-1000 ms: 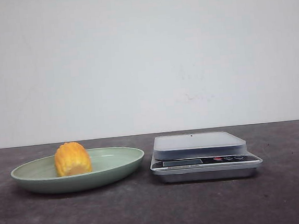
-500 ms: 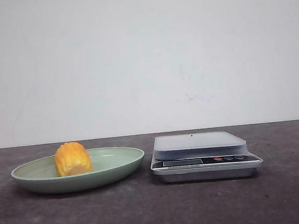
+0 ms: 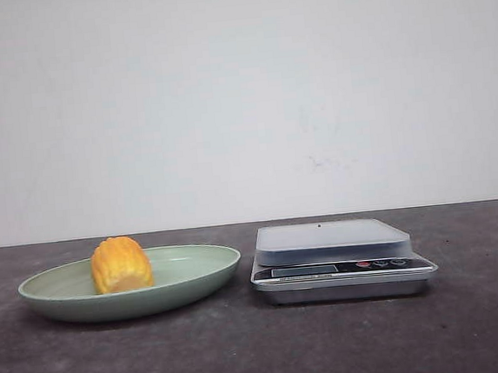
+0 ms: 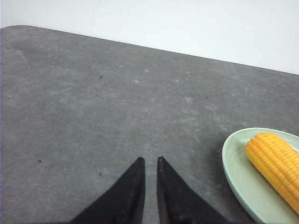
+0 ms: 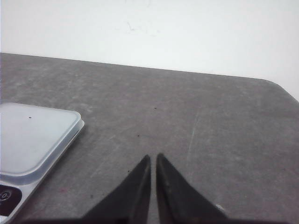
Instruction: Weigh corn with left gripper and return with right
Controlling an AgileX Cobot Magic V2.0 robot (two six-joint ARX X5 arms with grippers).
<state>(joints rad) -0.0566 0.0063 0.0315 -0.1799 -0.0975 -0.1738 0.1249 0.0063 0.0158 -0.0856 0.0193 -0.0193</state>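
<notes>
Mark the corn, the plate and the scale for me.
corn (image 3: 121,264), front view, middle of its ribbed side.
plate (image 3: 206,270), front view, right-hand rim.
scale (image 3: 330,236), front view, top weighing platform.

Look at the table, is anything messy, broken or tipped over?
Nothing stands out. The corn lies in the green plate, and the kitchen scale sits flat beside it with its platform bare. Nothing is spilled.
</notes>
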